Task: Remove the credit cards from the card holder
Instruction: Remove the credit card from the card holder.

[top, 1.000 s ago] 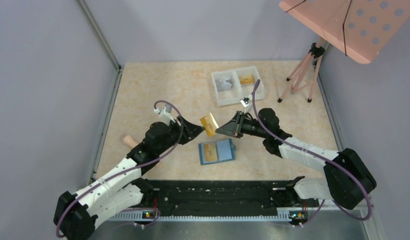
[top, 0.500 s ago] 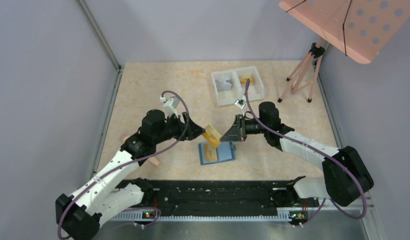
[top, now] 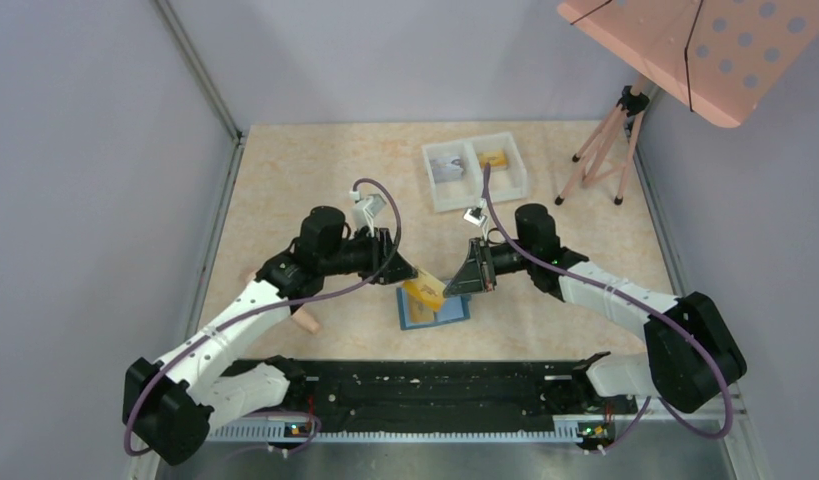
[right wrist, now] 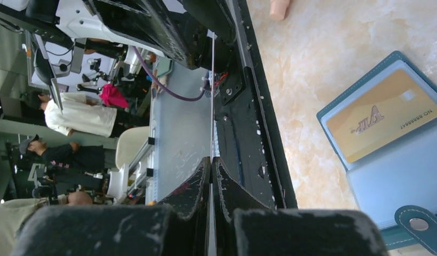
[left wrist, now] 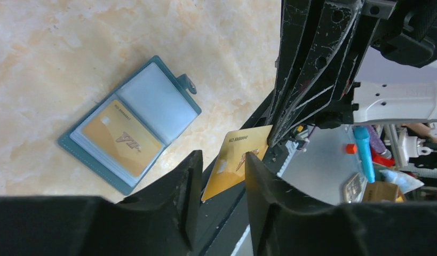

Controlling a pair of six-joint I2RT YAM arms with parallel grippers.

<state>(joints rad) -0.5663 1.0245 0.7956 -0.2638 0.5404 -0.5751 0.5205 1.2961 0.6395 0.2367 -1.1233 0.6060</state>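
Note:
The teal card holder [top: 437, 308] lies open on the table, with one gold credit card [left wrist: 122, 137] in its left pocket. It also shows in the right wrist view [right wrist: 403, 160]. My right gripper [top: 455, 283] is shut on a second gold credit card [top: 425, 292] and holds it above the holder's left half. In the right wrist view this card is edge-on, a thin line [right wrist: 212, 96] between the shut fingers [right wrist: 212, 159]. My left gripper [left wrist: 224, 160] is open, with its fingers on either side of the card's free end [left wrist: 237, 162].
A white two-compartment tray [top: 480, 202] stands at the back, with a greyish card [top: 447, 168] and an orange one [top: 493, 158] in it. A pink tripod stand [top: 603, 150] is at the back right. A peach cylinder [top: 305, 320] lies by my left arm.
Both grippers have moved a little toward the near edge, and the gold card has come from mid-table to above the open holder. The left wrist has swung round.

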